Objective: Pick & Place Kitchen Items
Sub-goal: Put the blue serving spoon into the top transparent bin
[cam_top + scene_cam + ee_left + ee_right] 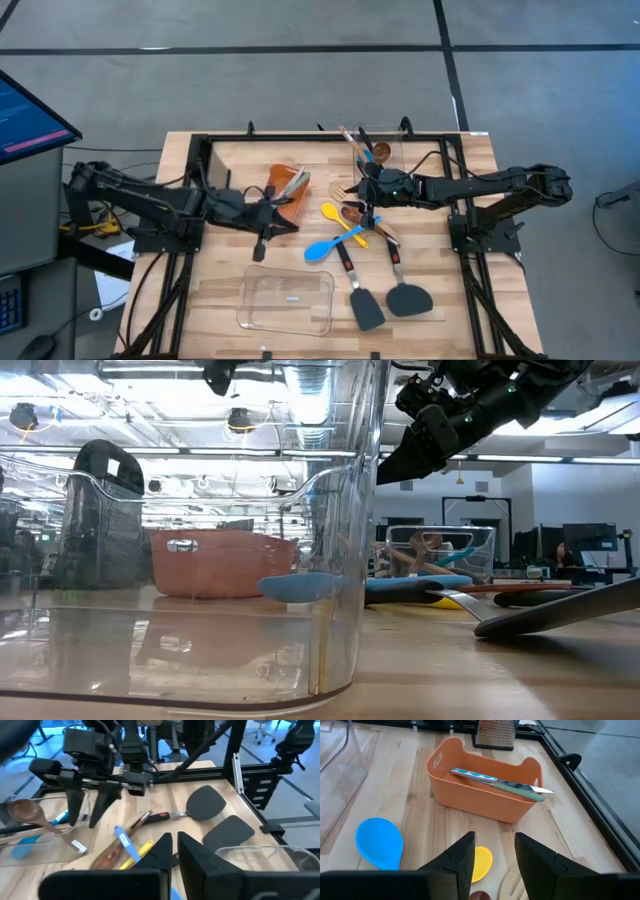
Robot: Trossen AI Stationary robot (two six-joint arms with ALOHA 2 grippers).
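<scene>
Several utensils lie in a loose pile at mid-table: a blue spoon (pixel 320 250), a yellow spoon (pixel 340 218), wooden pieces (pixel 347 192) and two black spatulas (pixel 366 308) (pixel 408 298). A knife with a blue-and-white handle and a green-handled utensil lie in the orange bin (pixel 285 190), with one end sticking out over the rim. My right gripper (pixel 494 857) hovers open above the yellow spoon's bowl (pixel 481 862), pointing at the bin. My left gripper (pixel 175 851) hangs near the bin's near side (pixel 283 226), shut on nothing and facing the pile.
A clear container (pixel 285 300) stands near the front edge. A second clear container (pixel 385 140) at the far side holds a wooden spoon (pixel 375 150). A metal grater (pixel 495 732) stands beyond the bin. A black frame (pixel 205 150) rims the table.
</scene>
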